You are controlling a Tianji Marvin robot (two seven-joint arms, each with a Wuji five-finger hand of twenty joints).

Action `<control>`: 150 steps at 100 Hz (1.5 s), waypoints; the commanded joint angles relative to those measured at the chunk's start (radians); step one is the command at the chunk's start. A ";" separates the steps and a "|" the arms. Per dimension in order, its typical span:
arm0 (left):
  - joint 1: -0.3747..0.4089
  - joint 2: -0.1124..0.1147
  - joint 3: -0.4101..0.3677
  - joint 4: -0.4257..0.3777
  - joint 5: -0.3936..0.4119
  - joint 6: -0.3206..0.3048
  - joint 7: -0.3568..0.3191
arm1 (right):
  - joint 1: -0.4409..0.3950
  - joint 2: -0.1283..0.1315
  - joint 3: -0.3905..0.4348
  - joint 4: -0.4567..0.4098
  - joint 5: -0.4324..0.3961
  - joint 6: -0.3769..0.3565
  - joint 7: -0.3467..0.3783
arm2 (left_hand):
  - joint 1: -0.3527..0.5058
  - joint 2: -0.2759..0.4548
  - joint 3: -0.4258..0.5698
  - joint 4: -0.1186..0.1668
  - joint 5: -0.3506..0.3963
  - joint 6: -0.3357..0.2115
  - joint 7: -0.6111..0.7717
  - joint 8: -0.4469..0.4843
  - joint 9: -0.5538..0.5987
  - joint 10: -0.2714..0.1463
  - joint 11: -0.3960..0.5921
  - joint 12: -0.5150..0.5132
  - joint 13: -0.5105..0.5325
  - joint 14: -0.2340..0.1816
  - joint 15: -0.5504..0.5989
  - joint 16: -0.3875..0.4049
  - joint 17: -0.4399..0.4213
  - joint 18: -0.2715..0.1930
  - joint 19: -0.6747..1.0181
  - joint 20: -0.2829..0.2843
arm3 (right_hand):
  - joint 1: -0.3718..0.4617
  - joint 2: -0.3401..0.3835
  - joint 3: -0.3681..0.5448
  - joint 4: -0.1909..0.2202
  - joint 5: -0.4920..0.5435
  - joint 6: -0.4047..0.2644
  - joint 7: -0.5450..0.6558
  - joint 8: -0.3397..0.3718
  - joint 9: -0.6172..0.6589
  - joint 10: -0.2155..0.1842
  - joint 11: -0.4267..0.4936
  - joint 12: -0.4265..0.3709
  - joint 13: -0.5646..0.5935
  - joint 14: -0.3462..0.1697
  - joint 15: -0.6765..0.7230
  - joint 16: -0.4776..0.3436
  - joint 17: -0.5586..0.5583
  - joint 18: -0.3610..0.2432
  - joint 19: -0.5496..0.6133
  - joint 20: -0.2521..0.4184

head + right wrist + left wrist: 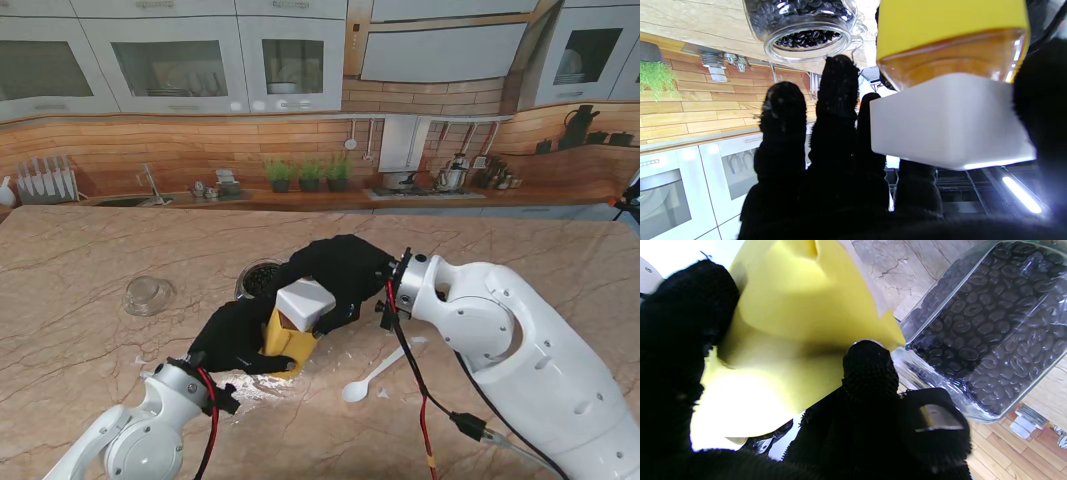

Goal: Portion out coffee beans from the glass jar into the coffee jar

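Observation:
The coffee jar [285,342] is yellow with a white square lid [305,302] and is held above mid-table, tilted. My left hand [235,340] is shut around its yellow body [790,323], with one finger [870,373] across the front. My right hand [340,270] reaches in from the right and is closed on the white lid [947,123], thumb on one side and fingers [833,110] on the other. The glass jar [260,278] of dark coffee beans stands just behind the coffee jar, its mouth open [803,36]. Its beans show through the wall [990,330].
A round glass lid [148,295] lies on the marble table to the left of the glass jar. A white spoon [372,380] lies nearer to me, right of the coffee jar, beneath my right forearm. Red and black cables hang from both wrists.

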 commanded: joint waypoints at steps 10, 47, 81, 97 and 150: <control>0.008 -0.007 0.000 -0.011 -0.006 0.000 0.005 | -0.012 -0.002 0.009 -0.006 -0.008 -0.008 -0.019 | 0.169 0.153 0.430 0.211 0.092 -0.282 0.229 0.080 0.125 -0.124 0.139 0.039 -0.007 0.012 -0.017 0.000 0.014 -0.069 0.105 0.015 | -0.027 0.022 0.022 0.030 -0.032 -0.002 -0.005 0.017 -0.022 -0.020 -0.038 -0.020 -0.002 0.012 -0.006 0.007 -0.009 -0.004 0.018 0.016; 0.008 -0.008 0.002 -0.004 -0.009 0.001 0.008 | -0.026 -0.005 0.045 -0.037 0.001 -0.001 -0.026 | 0.171 0.154 0.431 0.211 0.092 -0.280 0.229 0.080 0.126 -0.123 0.138 0.039 -0.007 0.014 -0.016 0.000 0.014 -0.068 0.106 0.016 | -0.119 0.047 0.023 0.021 -0.129 -0.040 -0.069 -0.005 -0.105 0.006 -0.082 -0.062 -0.028 0.040 -0.011 0.009 -0.038 0.021 0.015 0.019; 0.006 -0.009 -0.004 0.002 -0.007 -0.011 0.013 | 0.001 0.018 0.079 -0.067 0.041 0.042 0.106 | 0.168 0.153 0.429 0.211 0.091 -0.281 0.229 0.080 0.125 -0.123 0.138 0.039 -0.007 0.013 -0.016 0.000 0.014 -0.068 0.106 0.016 | -0.189 0.054 0.038 0.007 -0.151 0.012 -0.134 -0.012 -0.212 -0.030 0.011 0.106 -0.087 0.047 0.039 0.082 -0.120 0.070 0.025 0.082; 0.004 -0.009 -0.004 0.005 -0.008 -0.013 0.013 | 0.035 0.018 0.062 -0.048 0.032 0.034 0.109 | 0.169 0.154 0.430 0.211 0.091 -0.282 0.228 0.080 0.124 -0.125 0.138 0.039 -0.008 0.013 -0.016 -0.001 0.014 -0.068 0.106 0.017 | -0.168 0.064 0.030 0.011 -0.125 0.030 -0.121 -0.001 -0.197 -0.067 0.088 0.225 -0.089 0.032 0.096 0.116 -0.128 0.073 0.036 0.101; 0.003 -0.009 -0.007 0.007 -0.012 -0.025 0.014 | 0.084 0.020 0.004 -0.004 -0.024 0.013 0.107 | 0.167 0.154 0.429 0.213 0.092 -0.282 0.228 0.080 0.125 -0.124 0.138 0.039 -0.008 0.013 -0.016 -0.001 0.014 -0.068 0.106 0.017 | 0.033 0.109 -0.027 0.047 0.022 -0.024 -0.013 0.032 -0.049 -0.110 0.114 0.262 0.001 -0.021 0.146 0.119 -0.078 0.059 0.071 0.093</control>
